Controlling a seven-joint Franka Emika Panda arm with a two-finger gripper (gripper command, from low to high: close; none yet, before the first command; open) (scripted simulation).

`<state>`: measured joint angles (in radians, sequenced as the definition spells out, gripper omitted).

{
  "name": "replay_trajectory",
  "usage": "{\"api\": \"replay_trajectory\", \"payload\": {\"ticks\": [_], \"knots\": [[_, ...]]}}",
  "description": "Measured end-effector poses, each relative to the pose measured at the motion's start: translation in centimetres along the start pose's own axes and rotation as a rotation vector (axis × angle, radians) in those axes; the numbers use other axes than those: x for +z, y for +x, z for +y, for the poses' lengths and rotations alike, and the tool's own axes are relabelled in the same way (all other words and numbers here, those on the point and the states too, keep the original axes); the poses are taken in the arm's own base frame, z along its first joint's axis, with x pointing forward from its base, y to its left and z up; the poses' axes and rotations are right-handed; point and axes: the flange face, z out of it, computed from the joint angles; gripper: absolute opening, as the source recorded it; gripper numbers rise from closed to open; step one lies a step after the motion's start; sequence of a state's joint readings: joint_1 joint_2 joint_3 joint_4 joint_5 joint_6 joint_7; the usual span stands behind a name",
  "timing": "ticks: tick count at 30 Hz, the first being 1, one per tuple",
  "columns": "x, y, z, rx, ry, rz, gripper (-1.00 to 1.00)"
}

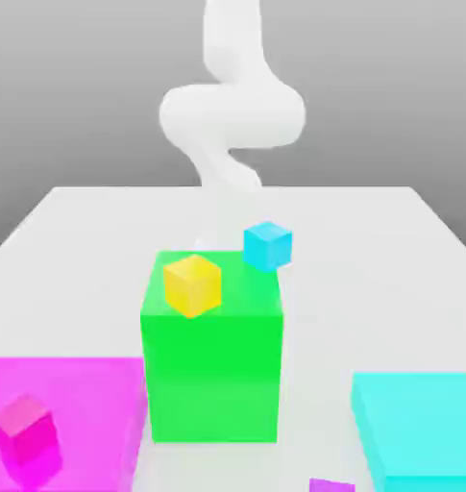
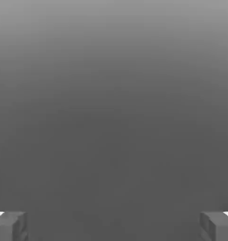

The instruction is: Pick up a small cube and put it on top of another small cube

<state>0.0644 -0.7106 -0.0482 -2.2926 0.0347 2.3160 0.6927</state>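
Note:
A small yellow cube (image 1: 192, 284) sits on top of a large green block (image 1: 213, 375) in the middle of the table. A small blue cube (image 1: 268, 245) shows just past that block's far corner, toward the exterior view's right. A small magenta cube (image 1: 26, 430) rests on a flat magenta slab (image 1: 92, 394) at the near left. The white arm (image 1: 232, 115) rises behind the green block. In the hand view my gripper (image 2: 114, 227) is open, its two grey fingertips (image 2: 10, 226) far apart with nothing between them and plain grey beyond.
A cyan block (image 1: 419, 428) lies at the near right of the exterior view. A small purple piece (image 1: 331, 485) pokes up at the bottom edge. The white table (image 1: 371, 259) spreads around the green block.

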Motion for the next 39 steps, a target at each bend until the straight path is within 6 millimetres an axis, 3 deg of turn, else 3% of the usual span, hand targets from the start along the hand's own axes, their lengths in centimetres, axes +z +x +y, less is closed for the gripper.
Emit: {"api": "replay_trajectory", "payload": {"ticks": [4, 9, 15, 20, 26, 33, 37, 38, 39], "knots": [[7.2, 0.0, -0.4, -0.134, 0.006, -0.144, 0.00], [15.9, -1.5, -0.6, -0.298, 0.010, -0.298, 0.00], [25.8, -5.2, -0.1, -0.498, 0.006, -0.454, 0.00], [33.1, -9.7, 0.8, -0.681, -0.004, -0.566, 0.00], [40.4, -14.6, 3.5, -0.901, -0.038, -0.670, 0.00], [46.8, -19.8, 7.3, -1.195, -0.095, -0.767, 0.00], [51.1, -22.7, 10.0, -1.248, -0.106, -0.780, 0.00], [52.0, -23.3, 10.6, -1.249, -0.106, -0.781, -1.00], [52.0, -23.3, 10.6, -1.249, -0.106, -0.781, -1.00]]}}
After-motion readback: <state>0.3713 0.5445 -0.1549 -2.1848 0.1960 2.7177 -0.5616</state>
